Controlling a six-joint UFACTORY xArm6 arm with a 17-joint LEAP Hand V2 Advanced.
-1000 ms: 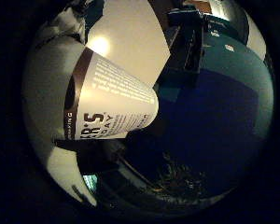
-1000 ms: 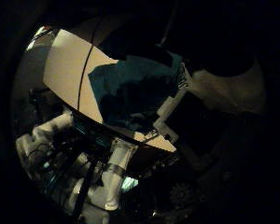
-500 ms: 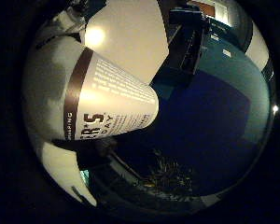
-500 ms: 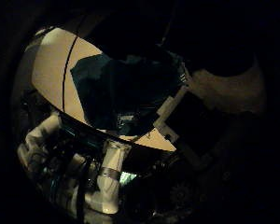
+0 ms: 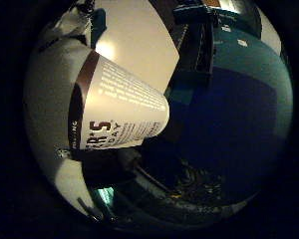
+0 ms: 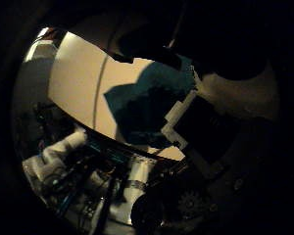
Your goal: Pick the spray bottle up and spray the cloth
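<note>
A white spray bottle (image 5: 119, 114) with a brown band and a printed label fills much of the little finger side view, close against the palm. My right hand (image 6: 206, 132) is curled round it, and a dark finger (image 5: 197, 45) reaches in beside it. Bottle and hand are held in the air above the tan table (image 6: 73, 93). The blue cloth (image 6: 142, 107) lies crumpled on that table, beyond the bottle. The bottle's nozzle is hidden.
The table's near edge (image 6: 112, 142) runs under the cloth. Beyond it stand white and black robot parts and equipment (image 6: 63, 152). Bare tan tabletop (image 5: 134, 45) lies beside the cloth.
Both views have shifted, so the hand has turned and moved over the table. The bottle keeps its place against the palm. The cloth now shows smaller in the thumb side view.
</note>
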